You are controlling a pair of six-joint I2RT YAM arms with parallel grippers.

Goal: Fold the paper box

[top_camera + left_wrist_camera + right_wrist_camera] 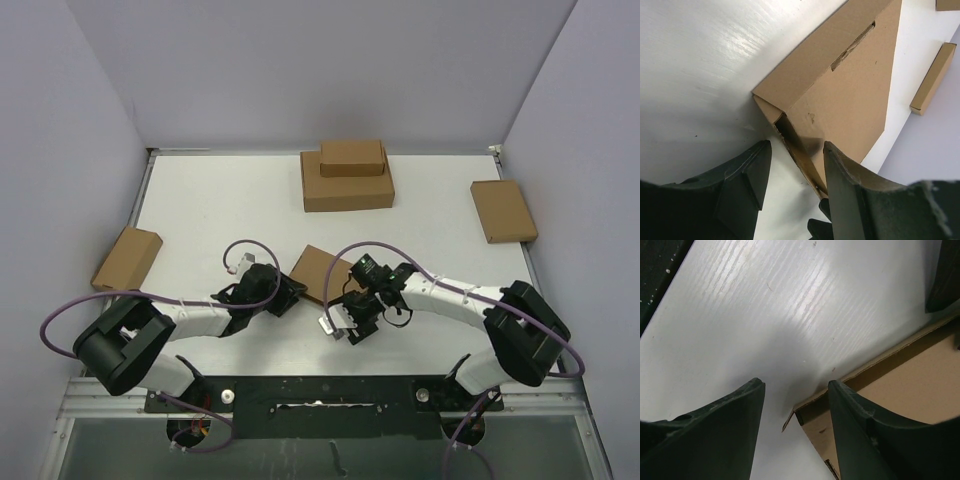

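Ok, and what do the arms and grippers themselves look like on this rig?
Both the left arm and right arm have white links between chunky black joints. A purple cable loops along each. The left gripper and right gripper each have two dark, matte, tapering fingers. A small green spot shows on the right wrist.

The right gripper (796, 385) hangs over a white table (765, 315), its two dark fingers (715, 435) rising from the bottom of the frame with the jaws apart and nothing clamped between them. A corner of the brown paper box (910, 380) reaches into the gap from the lower right, its raised cardboard rim catching shadow; the right-hand finger overlaps the box. Glare streaks the tabletop. A dark speckled surface (655, 270) cuts across the upper left corner, and a second dark edge (945, 275) crosses the upper right.
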